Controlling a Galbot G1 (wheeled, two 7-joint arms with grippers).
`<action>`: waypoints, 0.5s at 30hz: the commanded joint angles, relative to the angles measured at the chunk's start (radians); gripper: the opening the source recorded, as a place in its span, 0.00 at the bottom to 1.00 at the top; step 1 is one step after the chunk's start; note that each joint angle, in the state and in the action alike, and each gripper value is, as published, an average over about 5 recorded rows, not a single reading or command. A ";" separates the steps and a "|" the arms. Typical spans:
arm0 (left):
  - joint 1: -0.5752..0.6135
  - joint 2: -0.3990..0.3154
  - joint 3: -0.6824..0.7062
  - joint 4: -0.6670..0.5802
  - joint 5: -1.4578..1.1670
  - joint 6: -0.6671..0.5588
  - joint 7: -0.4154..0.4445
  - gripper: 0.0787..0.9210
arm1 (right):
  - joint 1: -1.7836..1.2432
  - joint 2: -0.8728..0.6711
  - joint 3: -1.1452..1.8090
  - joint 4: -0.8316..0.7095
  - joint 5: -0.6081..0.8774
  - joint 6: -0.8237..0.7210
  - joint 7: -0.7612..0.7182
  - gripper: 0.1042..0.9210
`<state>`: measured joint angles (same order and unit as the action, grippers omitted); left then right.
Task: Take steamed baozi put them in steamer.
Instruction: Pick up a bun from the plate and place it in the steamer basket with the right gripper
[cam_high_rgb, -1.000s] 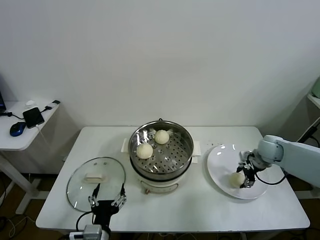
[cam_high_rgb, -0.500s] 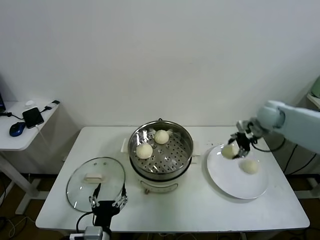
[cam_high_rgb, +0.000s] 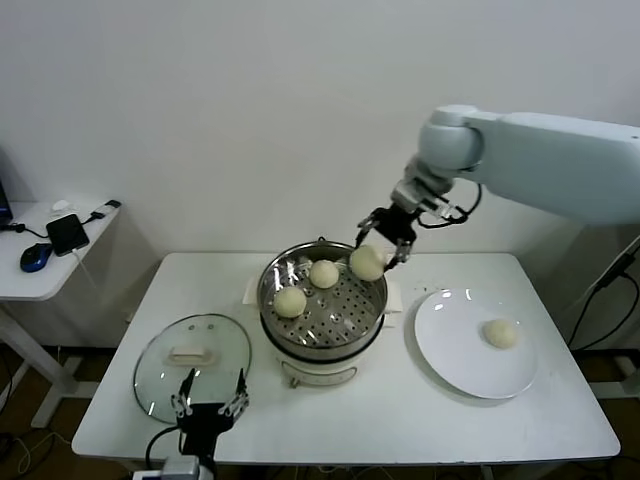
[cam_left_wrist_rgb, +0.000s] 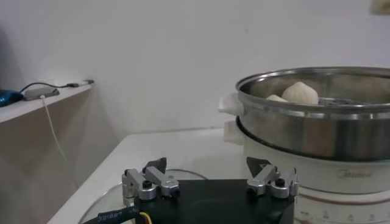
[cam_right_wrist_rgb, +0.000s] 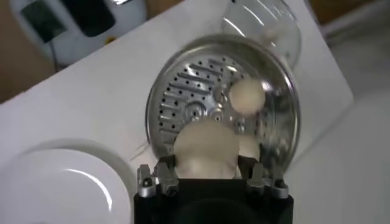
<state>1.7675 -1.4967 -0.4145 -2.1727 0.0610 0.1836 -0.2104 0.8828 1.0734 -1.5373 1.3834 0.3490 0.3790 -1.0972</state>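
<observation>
White tabletop (cam_high_rgb: 400, 420) carries steamer (cam_high_rgb: 322, 345), glass lid (cam_high_rgb: 160, 375), plate (cam_high_rgb: 450, 360). Two baozi (cam_high_rgb: 323, 273) on steamer tray, one baozi on plate (cam_high_rgb: 500, 333). Right hand (cam_high_rgb: 384, 242) above steamer's right rim, clamped on a fourth bun (cam_high_rgb: 367, 262). Left hand (cam_high_rgb: 211, 404) idle by lid, wide open, empty.

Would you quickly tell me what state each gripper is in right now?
Left gripper: open, holding nothing, parked by the glass lid.
Right gripper: shut on a baozi, above the steamer.
</observation>
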 joint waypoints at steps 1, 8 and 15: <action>0.001 0.002 -0.004 0.001 -0.001 -0.001 -0.001 0.88 | -0.157 0.182 0.012 0.017 -0.248 0.213 0.039 0.70; 0.005 0.000 -0.006 0.006 -0.002 -0.006 -0.004 0.88 | -0.299 0.196 0.036 -0.047 -0.390 0.214 0.110 0.70; 0.005 -0.002 -0.006 0.008 -0.002 -0.008 -0.005 0.88 | -0.369 0.213 0.057 -0.093 -0.446 0.205 0.171 0.70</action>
<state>1.7727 -1.4975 -0.4193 -2.1661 0.0592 0.1749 -0.2155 0.6448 1.2380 -1.5011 1.3316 0.0474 0.5379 -0.9973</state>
